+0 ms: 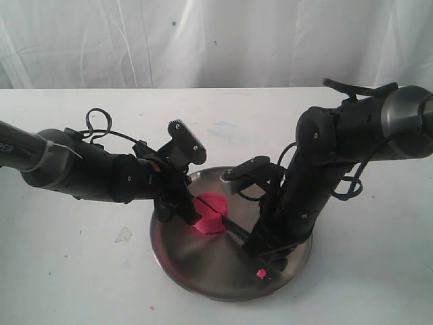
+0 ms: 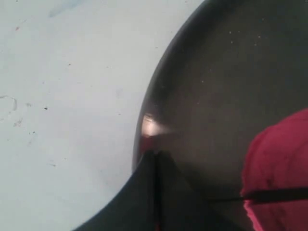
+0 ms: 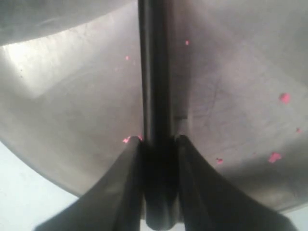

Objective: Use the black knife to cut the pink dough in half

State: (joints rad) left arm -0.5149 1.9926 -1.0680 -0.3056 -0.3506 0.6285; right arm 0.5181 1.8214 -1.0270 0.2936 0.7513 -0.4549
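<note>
The pink dough (image 1: 210, 211) lies on the round steel plate (image 1: 203, 264), left of its middle. The black knife (image 1: 235, 230) runs from my right gripper (image 1: 255, 244) across the plate into the dough. In the left wrist view the blade (image 2: 276, 195) shows as a thin black line sunk across the dough (image 2: 279, 159). The right gripper (image 3: 158, 144) is shut on the knife's handle, and the knife (image 3: 154, 72) reaches out over the plate (image 3: 72, 96). My left gripper (image 1: 177, 215) is shut with nothing in it. Its tips (image 2: 155, 159) rest at the plate's edge (image 2: 216, 72), beside the dough.
Small pink crumbs (image 3: 285, 98) dot the plate, and a bigger one (image 1: 261, 273) lies near its front rim below the right arm. The plate sits on a white table (image 1: 81, 271) with a white curtain behind. Both arms lean over the plate.
</note>
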